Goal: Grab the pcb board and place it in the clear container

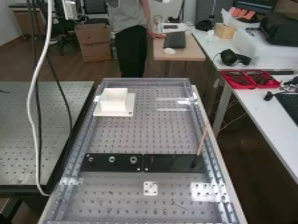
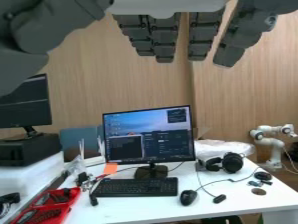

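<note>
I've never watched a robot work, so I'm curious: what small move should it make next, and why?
Probably turning the robot hand toward the metal bench before any grasp. In the wrist view, its fingers look straight and empty, with a monitor and keyboard beyond them, so it seems aimed at a desk, away from the bench's parts.

And here I've got glinting metal on the perforated bench top [image 1: 126, 136], a matt finish on the black plates [image 1: 123, 167], cardboard on the boxes [image 1: 93, 36], smooth grained wood on the wall [image 2: 146, 82]!
</note>
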Action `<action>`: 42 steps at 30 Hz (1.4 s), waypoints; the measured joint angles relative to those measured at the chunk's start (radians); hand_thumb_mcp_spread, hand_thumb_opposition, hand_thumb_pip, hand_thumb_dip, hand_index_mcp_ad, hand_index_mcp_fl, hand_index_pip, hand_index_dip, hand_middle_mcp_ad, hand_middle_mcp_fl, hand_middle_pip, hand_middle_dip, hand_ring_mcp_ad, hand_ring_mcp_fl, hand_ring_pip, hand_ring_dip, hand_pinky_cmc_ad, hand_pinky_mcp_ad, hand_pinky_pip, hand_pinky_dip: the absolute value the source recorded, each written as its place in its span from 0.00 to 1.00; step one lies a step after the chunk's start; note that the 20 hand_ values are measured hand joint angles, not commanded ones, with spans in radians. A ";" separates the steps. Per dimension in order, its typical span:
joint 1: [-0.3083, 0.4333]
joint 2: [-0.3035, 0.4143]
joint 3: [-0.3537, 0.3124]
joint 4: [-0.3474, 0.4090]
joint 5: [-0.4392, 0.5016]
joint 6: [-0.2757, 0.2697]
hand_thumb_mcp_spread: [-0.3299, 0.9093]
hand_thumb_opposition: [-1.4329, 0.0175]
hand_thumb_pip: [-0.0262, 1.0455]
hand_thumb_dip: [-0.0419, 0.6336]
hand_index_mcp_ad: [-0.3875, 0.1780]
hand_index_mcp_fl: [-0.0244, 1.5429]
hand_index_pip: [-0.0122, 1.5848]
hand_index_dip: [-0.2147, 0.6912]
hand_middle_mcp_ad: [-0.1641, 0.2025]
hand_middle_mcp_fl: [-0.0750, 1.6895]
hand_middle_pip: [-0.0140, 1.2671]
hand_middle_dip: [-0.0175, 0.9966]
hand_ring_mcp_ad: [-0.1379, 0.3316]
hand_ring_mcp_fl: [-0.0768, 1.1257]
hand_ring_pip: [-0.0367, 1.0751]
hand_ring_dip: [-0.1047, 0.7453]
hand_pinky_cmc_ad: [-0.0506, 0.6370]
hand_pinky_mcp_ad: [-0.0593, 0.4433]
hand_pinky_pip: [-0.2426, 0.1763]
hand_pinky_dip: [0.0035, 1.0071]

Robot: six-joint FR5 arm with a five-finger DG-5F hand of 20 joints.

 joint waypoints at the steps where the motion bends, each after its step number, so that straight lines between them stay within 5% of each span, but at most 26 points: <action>1: 0.000 0.000 -0.002 0.002 0.001 0.001 0.38 0.60 0.17 0.07 0.86 0.03 0.05 0.29 0.74 0.05 0.11 0.04 0.69 0.08 0.11 0.10 0.48 0.52 0.39 0.24; 16: 0.031 -0.027 -0.114 0.134 0.144 0.054 0.41 0.58 0.18 0.07 0.87 0.03 0.05 0.30 0.74 0.05 0.12 0.04 0.69 0.08 0.11 0.10 0.48 0.52 0.36 0.25; 34: 0.025 -0.086 -0.235 0.289 0.332 0.113 0.49 0.56 0.22 0.07 0.86 0.09 0.05 0.50 0.75 0.05 0.11 0.06 0.71 0.07 0.11 0.10 0.49 0.52 0.36 0.30; 42: 0.037 -0.101 -0.308 0.428 0.477 0.130 0.52 0.55 0.22 0.08 0.84 0.12 0.05 0.52 0.75 0.06 0.12 0.08 0.71 0.07 0.11 0.10 0.49 0.51 0.36 0.30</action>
